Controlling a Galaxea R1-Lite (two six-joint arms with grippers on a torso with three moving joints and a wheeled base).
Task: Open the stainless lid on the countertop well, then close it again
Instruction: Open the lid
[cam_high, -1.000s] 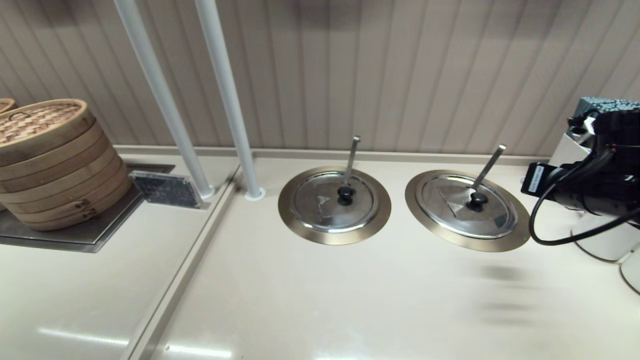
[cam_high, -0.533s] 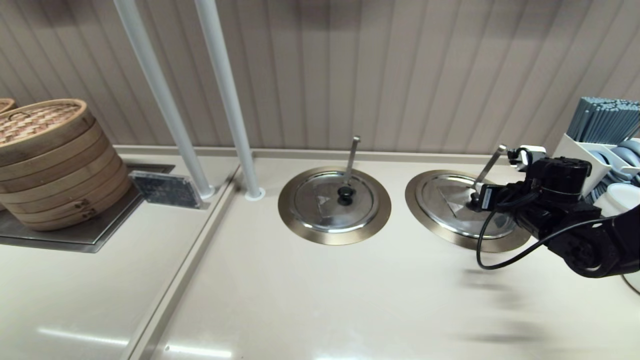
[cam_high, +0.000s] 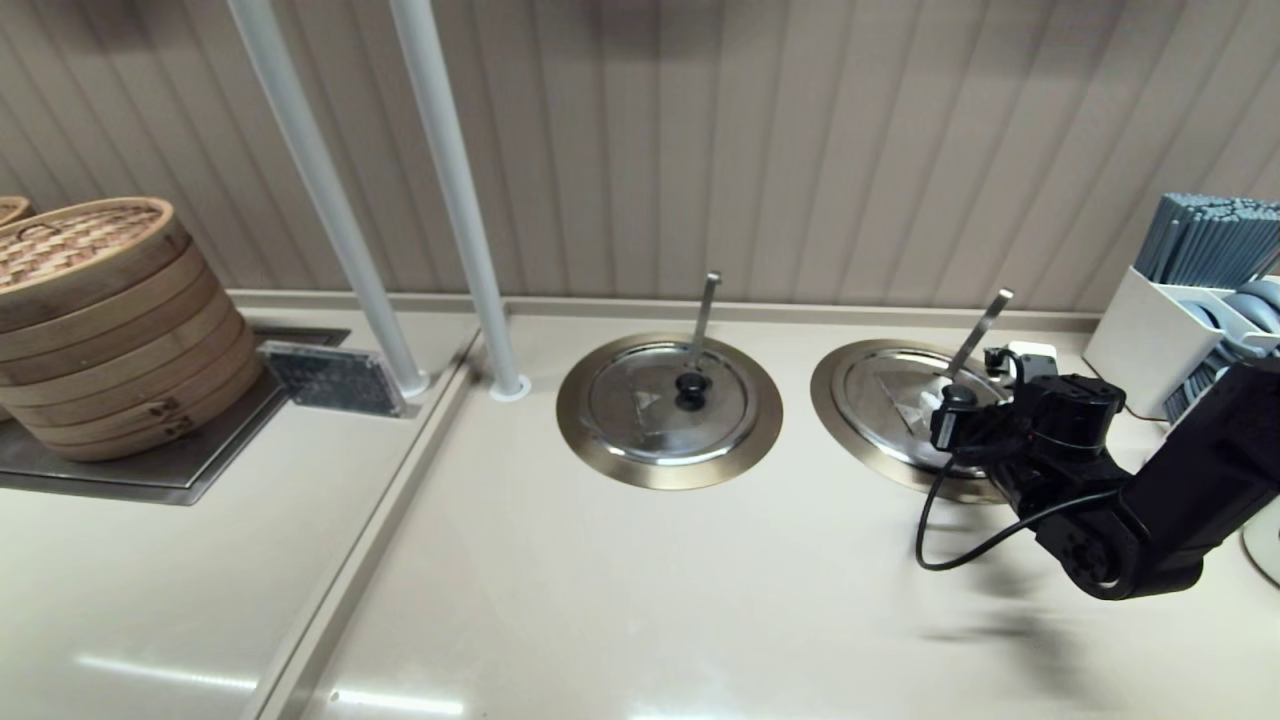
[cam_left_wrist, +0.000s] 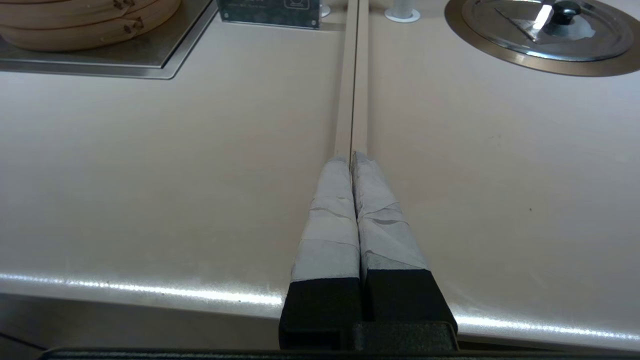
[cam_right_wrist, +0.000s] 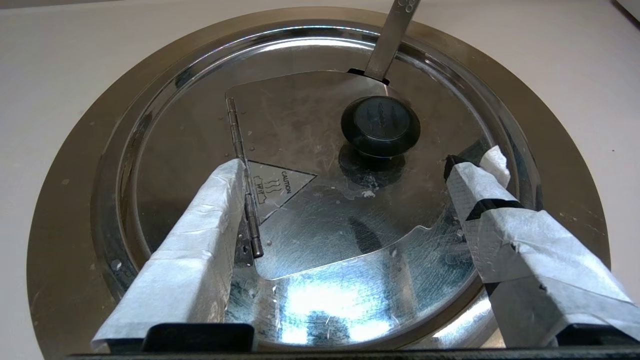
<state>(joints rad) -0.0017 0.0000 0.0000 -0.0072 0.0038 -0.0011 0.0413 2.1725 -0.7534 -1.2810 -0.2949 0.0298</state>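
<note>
— Fingers (cam_right_wrist: 210, 220) of the right gripper (cam_right_wrist: 350, 185) were spread wide apart, holding nothing. Where was it?

— It hung just over the stainless lid (cam_high: 905, 395), with the black knob (cam_right_wrist: 380, 125) between and a little past its tips.

— And the lid?

— It lay flat and shut in the countertop well (cam_high: 850, 430), on the right side of the tabletop (cam_high: 640, 590). The ladle handle (cam_high: 978, 330) leaned out of it.

— The other arm?

— The left gripper (cam_left_wrist: 352, 162) was pressed shut, empty, low over the tabletop. The twin lid (cam_high: 665, 405) sat nearby.
</note>
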